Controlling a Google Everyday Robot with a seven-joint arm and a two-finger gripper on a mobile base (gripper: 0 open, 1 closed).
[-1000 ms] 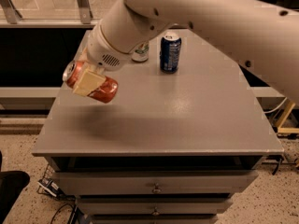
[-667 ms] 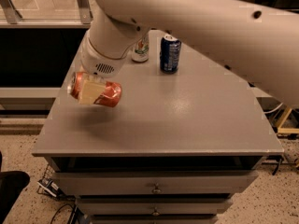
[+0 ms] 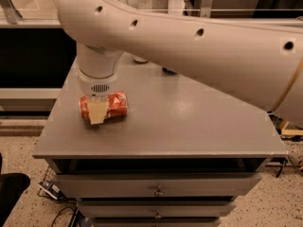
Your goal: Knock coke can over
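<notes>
The red coke can (image 3: 117, 105) lies on its side at the front left of the grey table (image 3: 189, 122). My gripper (image 3: 97, 111) comes straight down from the white wrist above it. It is shut across the can's middle, with a cream finger (image 3: 97, 113) over the can's front. The big white arm spans the upper picture and hides much of the back of the table.
Behind the arm, only the bottom of a dark blue can (image 3: 168, 71) and the base of a white can (image 3: 140, 60) show at the back of the table. Drawers (image 3: 158, 189) sit below the top. The table's left edge is near the can.
The gripper has come down and slightly right with the can. The can was held in the air above the table's left edge and now lies on the tabletop.
</notes>
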